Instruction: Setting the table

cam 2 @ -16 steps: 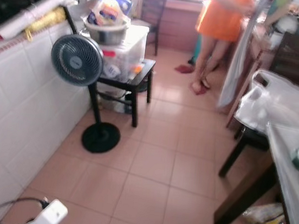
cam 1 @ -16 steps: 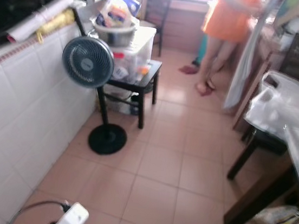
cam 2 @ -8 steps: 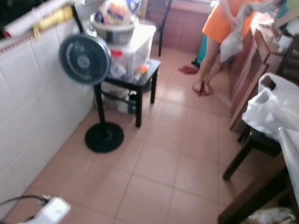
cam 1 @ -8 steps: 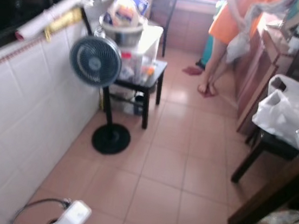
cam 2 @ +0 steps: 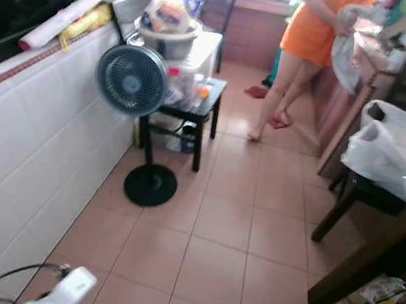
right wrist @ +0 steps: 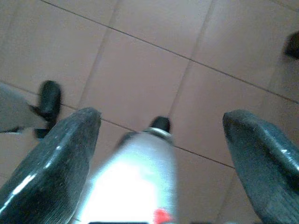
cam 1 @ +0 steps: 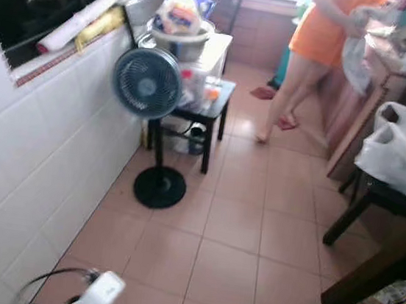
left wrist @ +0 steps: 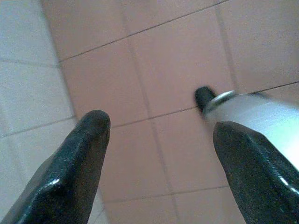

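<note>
Over glossy terracotta floor tiles [cam 1: 238, 230], both grippers empty.

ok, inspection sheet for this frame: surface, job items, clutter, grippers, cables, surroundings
Surface: pink tiled floor; dark wooden table at the robot's right.
Job's things: nothing seen.
Clutter: standing fan by the white tiled wall; black side table stacked with a metal bowl and a clear plastic box; white plastic bag; printed bag on the floor.
Grippers: left gripper open, empty, over the floor; right gripper open, empty, over the floor.
Cables: black cable near the left arm.
Surroundings: person in orange at the counter ahead.
</note>
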### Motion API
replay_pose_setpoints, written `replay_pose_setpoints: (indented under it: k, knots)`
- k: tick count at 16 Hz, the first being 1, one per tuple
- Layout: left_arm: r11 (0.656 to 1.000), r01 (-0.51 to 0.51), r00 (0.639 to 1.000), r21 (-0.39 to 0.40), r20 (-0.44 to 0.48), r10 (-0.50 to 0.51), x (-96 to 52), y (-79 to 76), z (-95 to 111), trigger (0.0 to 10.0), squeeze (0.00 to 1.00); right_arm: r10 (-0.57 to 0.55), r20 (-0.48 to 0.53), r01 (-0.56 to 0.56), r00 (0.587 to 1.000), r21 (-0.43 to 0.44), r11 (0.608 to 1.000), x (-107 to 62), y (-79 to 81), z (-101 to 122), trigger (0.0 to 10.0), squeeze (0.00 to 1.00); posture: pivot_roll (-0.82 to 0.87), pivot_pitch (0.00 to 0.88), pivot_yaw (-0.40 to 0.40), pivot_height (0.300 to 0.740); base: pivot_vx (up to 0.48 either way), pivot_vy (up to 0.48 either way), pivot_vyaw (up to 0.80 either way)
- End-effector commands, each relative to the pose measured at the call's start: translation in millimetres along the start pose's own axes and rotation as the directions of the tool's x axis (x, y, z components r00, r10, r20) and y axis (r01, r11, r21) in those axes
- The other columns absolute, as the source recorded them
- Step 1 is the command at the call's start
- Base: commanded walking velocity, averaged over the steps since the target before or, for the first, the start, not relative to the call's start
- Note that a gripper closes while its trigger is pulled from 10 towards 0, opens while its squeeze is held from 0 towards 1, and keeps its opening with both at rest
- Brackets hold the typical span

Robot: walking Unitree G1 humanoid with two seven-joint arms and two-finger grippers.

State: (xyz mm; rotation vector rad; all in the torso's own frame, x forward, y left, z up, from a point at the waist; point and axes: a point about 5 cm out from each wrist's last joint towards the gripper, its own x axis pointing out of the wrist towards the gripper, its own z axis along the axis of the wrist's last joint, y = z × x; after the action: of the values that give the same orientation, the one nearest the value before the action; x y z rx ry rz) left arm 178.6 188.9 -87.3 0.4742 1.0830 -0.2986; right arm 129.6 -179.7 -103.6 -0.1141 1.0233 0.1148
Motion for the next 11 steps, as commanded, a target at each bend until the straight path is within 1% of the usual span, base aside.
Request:
replay_pose_setpoints:
  k: [1,6,11]
  knots:
    - [1.000,-0.014,1.000,0.005,-0.024,0.014,-1.3,5.8,-7.9,10.0,0.00,0.005,0.013,-0.005,1.000,0.002,1.000,1.5,3.8,4.8,10.0,0.00,0.08,0.000,-0.028,0.740,0.000,0.454,0.00]
    - [1.000,-0.011,1.000,0.007,-0.021,0.011,-1.2,6.1,-7.1,10.0,0.00,0.006,0.007,-0.006,1.000,-0.010,1.000,1.7,5.4,4.2,10.0,0.00,0.08,0.000,-0.029,0.740,0.000,0.332,0.00]
    - [1.000,-0.011,1.000,0.012,-0.022,0.012,-1.3,7.2,-6.5,10.0,0.00,0.010,0.010,-0.009,1.000,-0.020,1.000,2.2,8.7,5.2,10.0,0.00,0.08,0.000,-0.027,0.740,0.000,0.480,0.00]
